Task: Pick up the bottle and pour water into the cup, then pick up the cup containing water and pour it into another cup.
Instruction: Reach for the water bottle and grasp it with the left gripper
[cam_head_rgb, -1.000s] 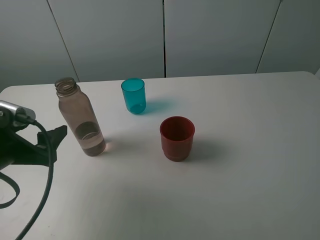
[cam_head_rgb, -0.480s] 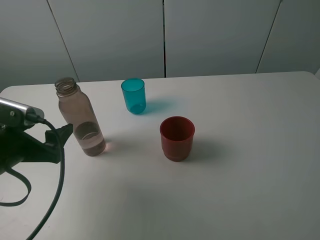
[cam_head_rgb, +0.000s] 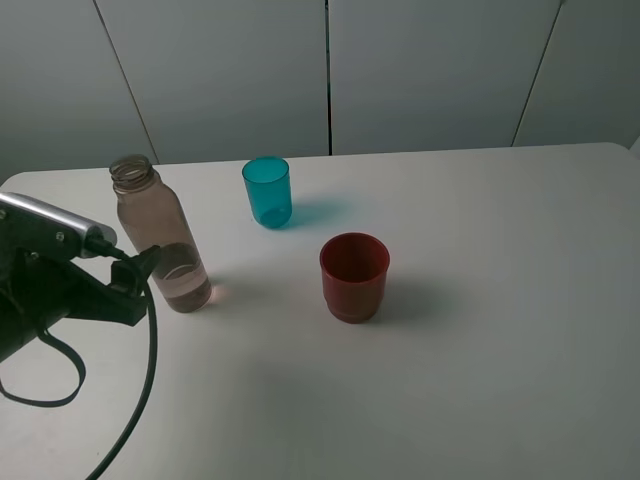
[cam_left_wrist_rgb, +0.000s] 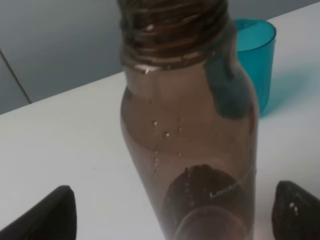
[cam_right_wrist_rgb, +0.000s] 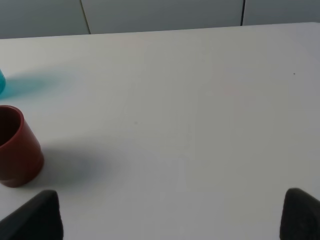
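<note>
Left wrist: left gripper (cam_left_wrist_rgb: 173, 216) jaws spread wide, close before upright bottle (cam_left_wrist_rgb: 190, 125).

Lighting: soft, cool, rather dim, with no glare on the table (cam_head_rgb: 480, 300). 
Shadows: diffuse, falling from the red cup (cam_head_rgb: 354, 276) and teal cup (cam_head_rgb: 267, 191) away from the left pincer (cam_head_rgb: 143, 283) — the teal one tinted. 
Focus: the bottle (cam_left_wrist_rgb: 195, 150) between that pincer's tips is slightly blurred; the right pincer (cam_right_wrist_rgb: 167, 217) tips are dark and unsharp.
</note>
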